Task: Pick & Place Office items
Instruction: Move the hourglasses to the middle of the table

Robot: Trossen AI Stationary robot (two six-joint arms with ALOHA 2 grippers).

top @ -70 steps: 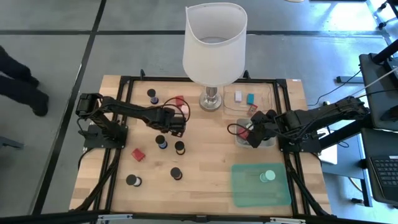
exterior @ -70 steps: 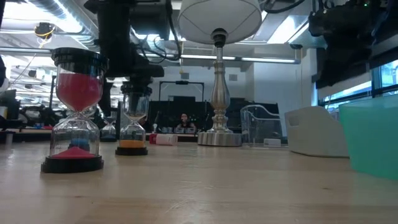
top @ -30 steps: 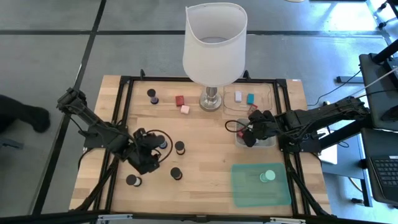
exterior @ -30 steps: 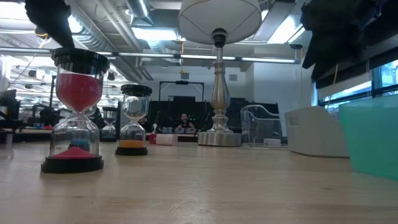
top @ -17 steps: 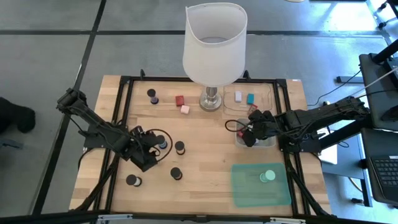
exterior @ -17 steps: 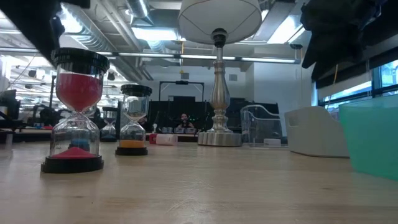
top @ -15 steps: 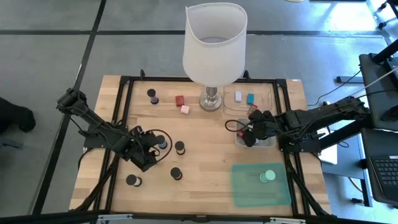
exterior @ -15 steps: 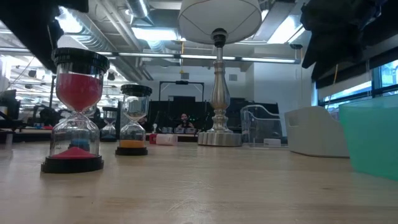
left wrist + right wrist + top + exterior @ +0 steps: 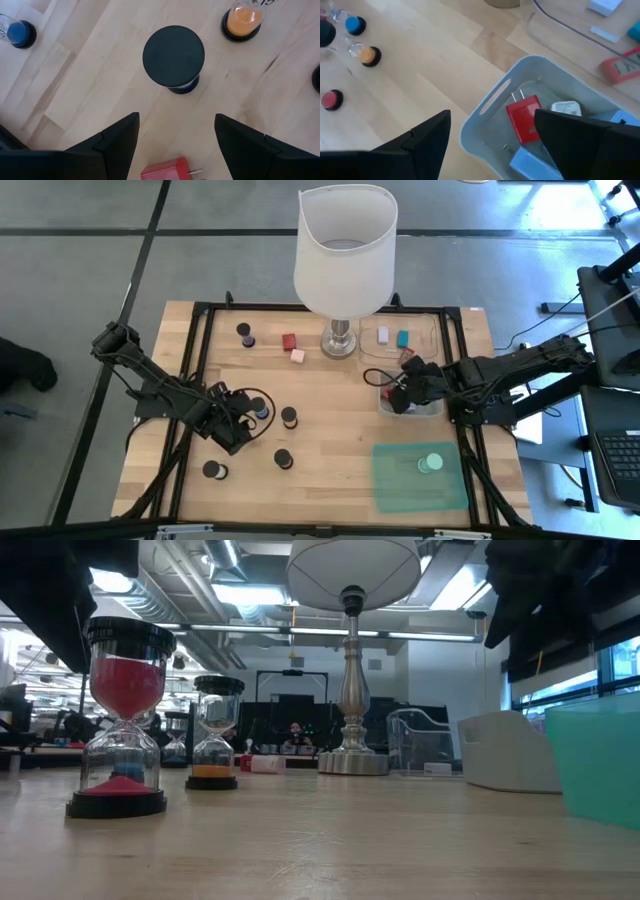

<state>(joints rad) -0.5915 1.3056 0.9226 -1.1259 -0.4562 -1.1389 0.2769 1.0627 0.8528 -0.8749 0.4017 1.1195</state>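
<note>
My left gripper (image 9: 175,120) hangs open and points steeply down over the table's left half (image 9: 237,438). A red block with two metal prongs (image 9: 170,171) lies flat on the wood below the gap between its fingers, untouched. Just beyond stands a black-capped hourglass (image 9: 173,57), with an orange one (image 9: 242,20) and a blue one (image 9: 20,32) farther off. My right gripper (image 9: 492,114) is open above the grey tray (image 9: 485,107), also (image 9: 398,398). In that tray lie a red pronged block (image 9: 524,119), a white piece (image 9: 565,107) and a blue piece (image 9: 530,162).
Black-capped hourglasses (image 9: 289,417) (image 9: 283,458) (image 9: 214,470) stand around my left gripper. A tall white-shaded lamp (image 9: 345,250) stands at the far middle, with a red block (image 9: 289,341) and a pink block (image 9: 297,356) left of its foot. A mint-capped cylinder stands in the green bin (image 9: 400,485).
My left gripper has risen a little and moved over the red pronged block, staying open. My right gripper has rolled a little about its own axis above the grey tray and stays open.
</note>
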